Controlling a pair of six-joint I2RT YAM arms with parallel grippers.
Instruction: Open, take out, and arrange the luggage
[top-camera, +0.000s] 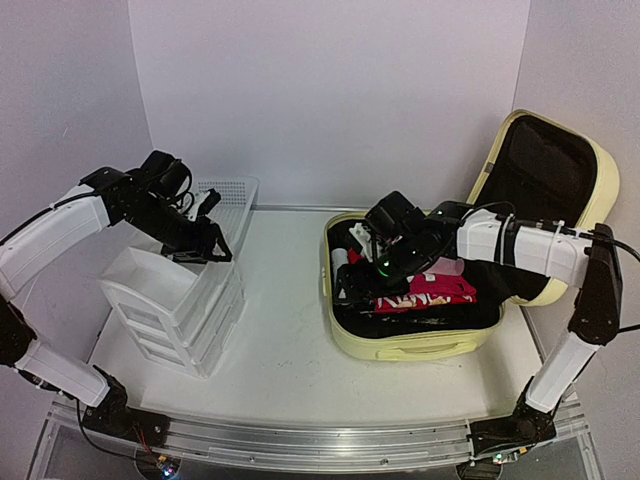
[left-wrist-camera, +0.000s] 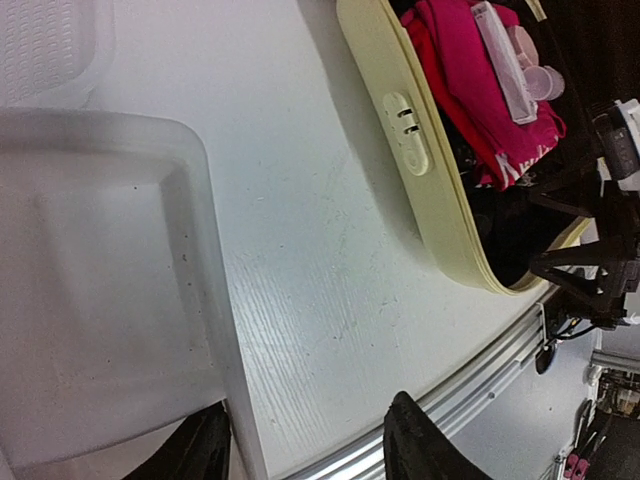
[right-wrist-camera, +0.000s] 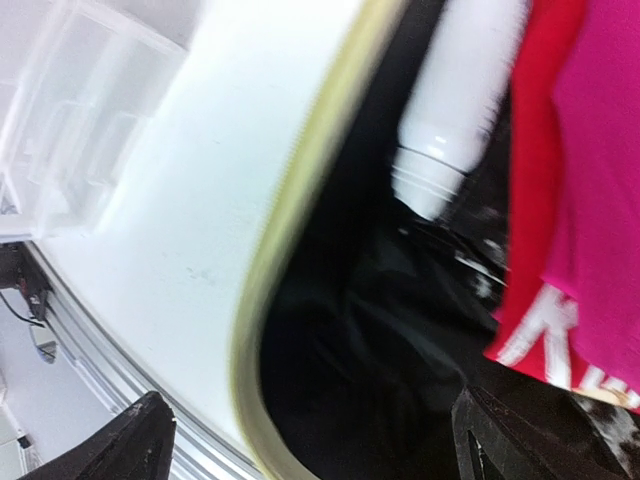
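Note:
The pale-yellow luggage (top-camera: 410, 345) lies open on the right of the table, its lid (top-camera: 600, 190) standing up at its right side. Inside on black lining are a pink and red garment (top-camera: 440, 290) and a white bottle (right-wrist-camera: 450, 110). My right gripper (top-camera: 352, 285) hangs over the luggage's near-left corner. In the right wrist view this gripper (right-wrist-camera: 320, 450) is open wide, straddling the yellow rim (right-wrist-camera: 290, 200) with nothing held. My left gripper (top-camera: 205, 248) hovers over the drawer unit's top. Seen from the left wrist, it (left-wrist-camera: 305, 450) is open and empty, with the luggage (left-wrist-camera: 420, 140) and garment (left-wrist-camera: 480, 80) far off.
A white plastic drawer unit (top-camera: 170, 300) stands at the left; its translucent top tray (left-wrist-camera: 90, 280) lies under the left gripper. A white mesh basket (top-camera: 230, 195) sits behind it. Bare white tabletop (top-camera: 290, 330) separates drawers and luggage. An aluminium rail (top-camera: 300, 440) runs along the near edge.

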